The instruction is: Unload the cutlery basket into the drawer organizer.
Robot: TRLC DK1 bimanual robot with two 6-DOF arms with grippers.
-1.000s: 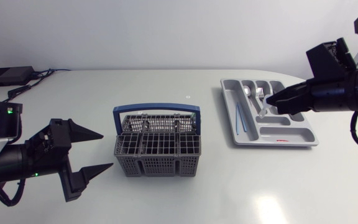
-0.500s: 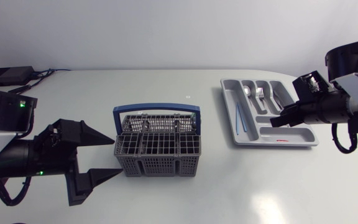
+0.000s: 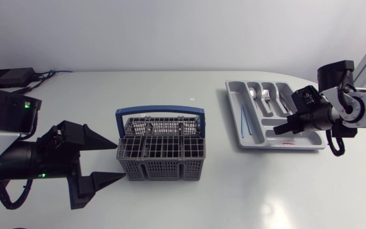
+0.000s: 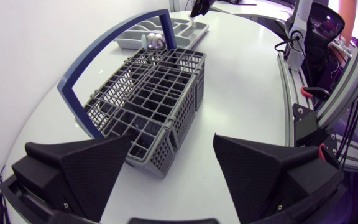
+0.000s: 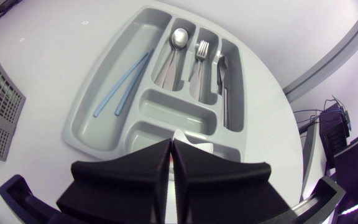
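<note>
- At table centre stands the cutlery basket [image 3: 161,151], its blue handle [image 3: 159,111] folded toward 12 o'clock. The drawer organizer [image 3: 253,145] lies well apart, at the basket's 2 to 3 o'clock.
- Basket contents: I make out at least two basket spoons [image 4: 154,42], metal, bowls up, in a cell near the 2 o'clock corner. The other cells look empty from the left wrist view, though not every cell bottom shows.
- Handling, my judgement: each basket spoon is light, stiff and slick. The place to grip is the neck just under the bowl, where it clears the rim. A straight-up lift should keep the handle from catching the grid. My broad fingers leave little room in that narrow cell.
- Organizer contents, 9 o'clock side to 3 o'clock side:
  - two blue sticks [image 5: 122,84] in the long slot
  - a sorted spoon [image 5: 179,38]
  - a fork [image 5: 201,50]
  - a knife [image 5: 222,81]
- The upper of the two cross compartments at the organizer's 6 o'clock end looks bare.
- Left gripper [image 3: 119,160]: just beside the basket at its 8 o'clock, fingers spread wide, holding nothing.
- Right gripper [image 3: 277,129]: over the organizer's 6 o'clock end, fingers pressed together with only a thin seam between them.
- A small white piece [image 5: 191,140] shows just past the right gripper's tips. I cannot tell whether it is pinched or lying loose in the compartment.
</note>
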